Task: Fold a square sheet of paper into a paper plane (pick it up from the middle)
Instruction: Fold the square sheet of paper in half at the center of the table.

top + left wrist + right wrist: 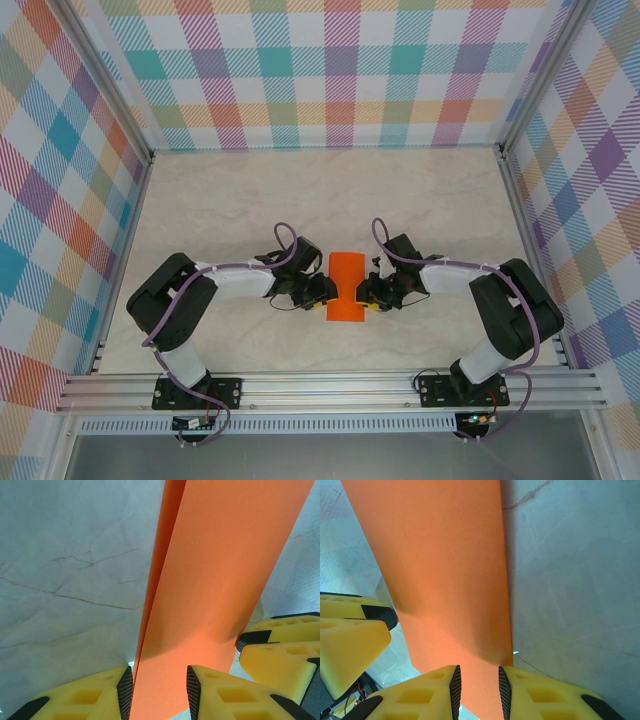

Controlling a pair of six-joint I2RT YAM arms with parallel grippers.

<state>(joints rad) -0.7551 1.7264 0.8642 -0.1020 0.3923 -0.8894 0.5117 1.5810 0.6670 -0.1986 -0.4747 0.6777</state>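
Note:
The square sheet of paper (346, 287) is bright orange and lies folded into a narrow upright rectangle on the table, between my two grippers. My left gripper (318, 291) is at its left long edge. In the left wrist view the sheet (220, 580) runs between that gripper's (159, 680) separated pads, with two layers parting at the left edge. My right gripper (372, 291) is at the right long edge. In the right wrist view the sheet (445, 570) passes under its (477, 675) parted fingers, the right pad sitting at the paper's edge.
The pale marble table (300, 200) stretches beyond the paper. Checkered walls and aluminium posts close it in on three sides, and a metal rail (330, 385) carrying both arm bases runs along the near edge.

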